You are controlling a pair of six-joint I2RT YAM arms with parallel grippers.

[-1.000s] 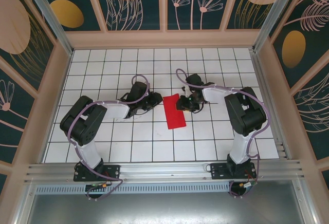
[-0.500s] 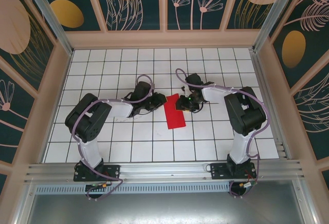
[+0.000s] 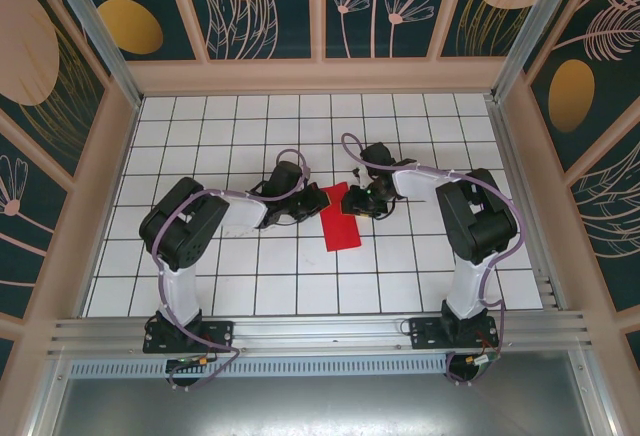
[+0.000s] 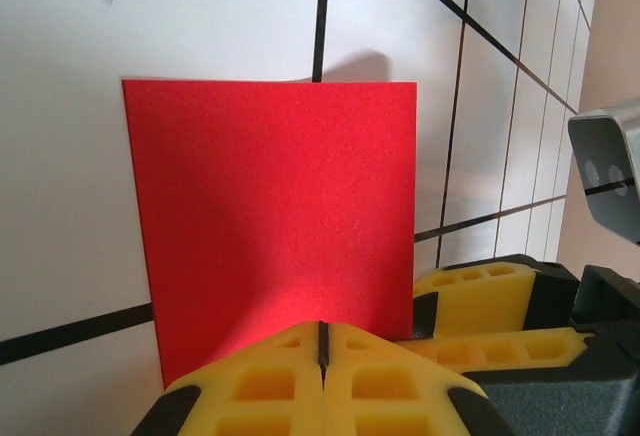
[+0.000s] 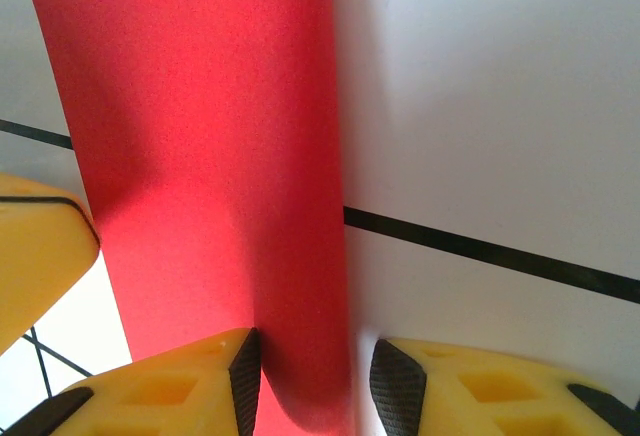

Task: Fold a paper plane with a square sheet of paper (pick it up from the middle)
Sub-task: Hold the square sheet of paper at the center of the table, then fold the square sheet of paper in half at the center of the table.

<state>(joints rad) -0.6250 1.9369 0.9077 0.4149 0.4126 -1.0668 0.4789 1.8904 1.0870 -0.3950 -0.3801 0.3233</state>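
Paper, material: the red paper (image 3: 340, 218) is thin, matte and plain bright red, with a fine grain that shows in the left wrist view (image 4: 270, 206).
Paper, shape: an oblong with straight edges and sharp corners, longer than it is wide, slightly skewed against the grid.
Paper, place: it lies on the table (image 3: 250, 276) at the middle, between the two grippers. In the right wrist view (image 5: 200, 156) its long edge throws a soft shadow on the tile beside it.
Table: glossy white square tiles with thin black lines between them.
Fingers: blocky yellow foam-like pieces with square hollows (image 4: 250, 386); those on the right arm carry black pads on the inner faces (image 5: 245, 376).
Left gripper (image 3: 313, 199): clenched, its two yellow fingers pressed together along one thin seam (image 4: 322, 341) right at the paper's near edge. I cannot tell whether the sheet is nipped in that seam.
Right gripper (image 3: 360, 201): partly spread, pads apart (image 5: 310, 366), with the paper's edge running down into the gap. One pad sits against the red surface and the other stands clear over white tile, so nothing is clamped.
Grippers, relation: they face each other across the paper, close together.
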